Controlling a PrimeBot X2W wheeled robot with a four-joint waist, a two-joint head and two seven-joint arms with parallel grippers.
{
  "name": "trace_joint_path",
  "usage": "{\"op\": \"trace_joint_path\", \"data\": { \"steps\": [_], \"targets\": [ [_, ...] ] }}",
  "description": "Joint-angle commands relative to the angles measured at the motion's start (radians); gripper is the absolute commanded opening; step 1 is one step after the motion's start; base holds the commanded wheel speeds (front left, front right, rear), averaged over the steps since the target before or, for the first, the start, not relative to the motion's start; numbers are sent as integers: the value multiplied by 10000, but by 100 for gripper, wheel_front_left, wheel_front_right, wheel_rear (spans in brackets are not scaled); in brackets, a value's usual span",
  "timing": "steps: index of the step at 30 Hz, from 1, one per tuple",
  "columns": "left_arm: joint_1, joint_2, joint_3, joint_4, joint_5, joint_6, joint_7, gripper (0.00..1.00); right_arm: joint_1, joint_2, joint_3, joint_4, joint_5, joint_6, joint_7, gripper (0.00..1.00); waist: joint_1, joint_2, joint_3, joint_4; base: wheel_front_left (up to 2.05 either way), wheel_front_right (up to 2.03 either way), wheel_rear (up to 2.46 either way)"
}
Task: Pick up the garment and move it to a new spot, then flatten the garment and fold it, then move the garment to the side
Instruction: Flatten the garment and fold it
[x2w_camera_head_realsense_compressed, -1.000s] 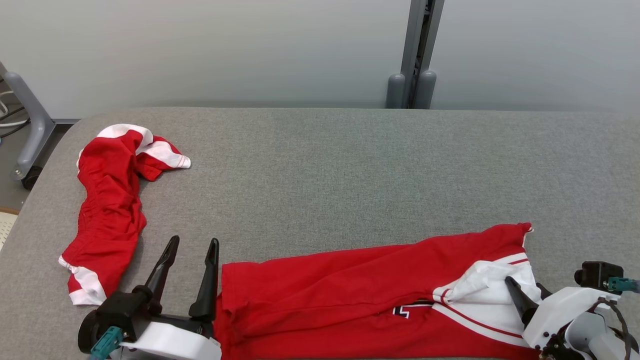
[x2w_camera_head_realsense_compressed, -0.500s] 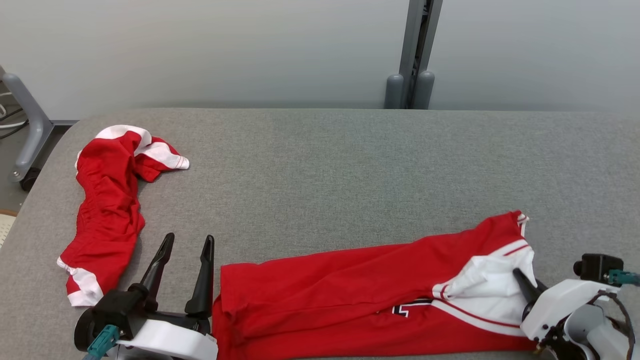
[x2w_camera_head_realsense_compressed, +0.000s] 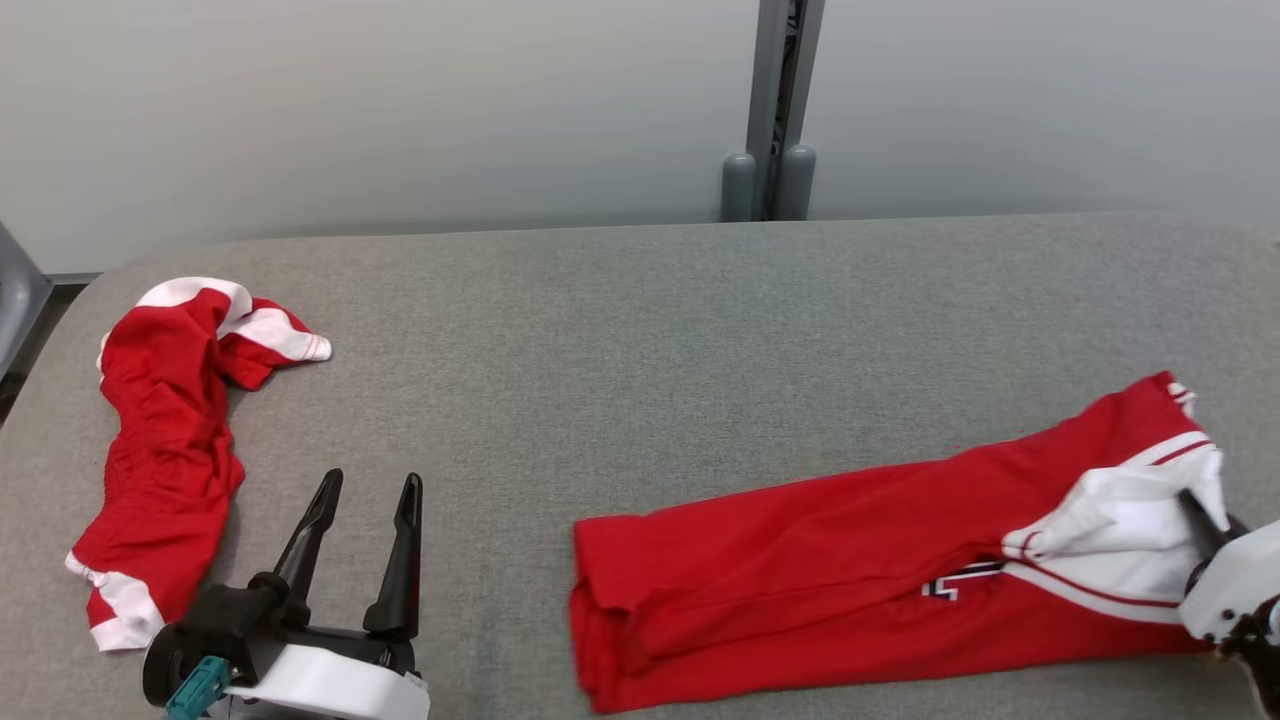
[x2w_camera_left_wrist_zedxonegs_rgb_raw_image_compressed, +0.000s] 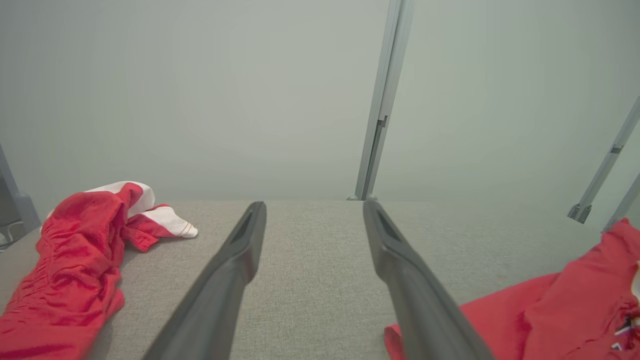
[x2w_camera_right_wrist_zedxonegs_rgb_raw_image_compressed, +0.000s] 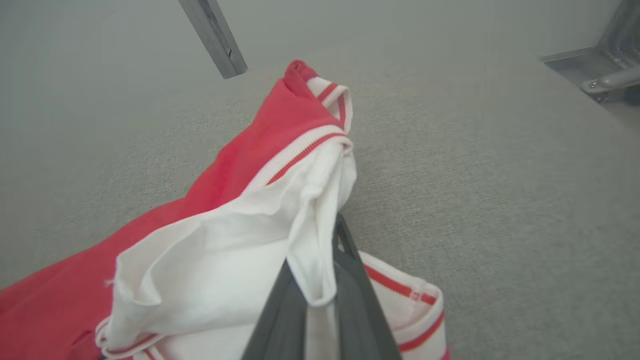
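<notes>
Clamps the right pincer (x2w_camera_head_realsense_compressed: 1196, 508) tight on a white fold (x2w_camera_head_realsense_compressed: 1120, 510) at the sleeve end of the garment (x2w_camera_head_realsense_compressed: 800, 560), with the cloth pinched between both dark fingers and draped over them in the right wrist view. Lifts that end a little, bunching it, while resting all the remaining red length on the grey worktop (x2w_camera_head_realsense_compressed: 640, 320). Grips at one end probably so as to drag the long folded band sideways without undoing the fold. Judging by that lengthwise fold, looks like the last step, shifting the piece aside.

Holds the left pincer (x2w_camera_head_realsense_compressed: 370, 483) spread wide and empty, well above the near edge of the worktop, fingers pointing away from the robot. Seems parked there, out of the way of the pull.

Places the garment near the front right of the worktop, slanting up toward the right. Puts its sleeve end inside the right pincer and its red folded end toward the middle, well apart from the left pincer and off to that pincer's right. Shows a second red garment (x2w_camera_head_realsense_compressed: 160, 440) crumpled at the far left, untouched.
</notes>
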Motion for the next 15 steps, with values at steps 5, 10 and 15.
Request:
{"op": "trace_joint_path", "data": {
  "steps": [5,10,15],
  "targets": [
    [5,-22,217,41,152,-164,-19,100,-349,-348,-7,61,-299,0,-402,0,0,0,-22,-212,0,0,0],
    [2,-71,350,93,260,-255,-19,100,-532,-560,33,-660,-709,0,-763,0,0,0,-64,-343,0,0,0],
    [24,-176,449,169,333,-303,-19,100,-527,-328,84,-1980,-1400,0,-666,0,0,0,-146,-399,0,0,0]
  ]
}}
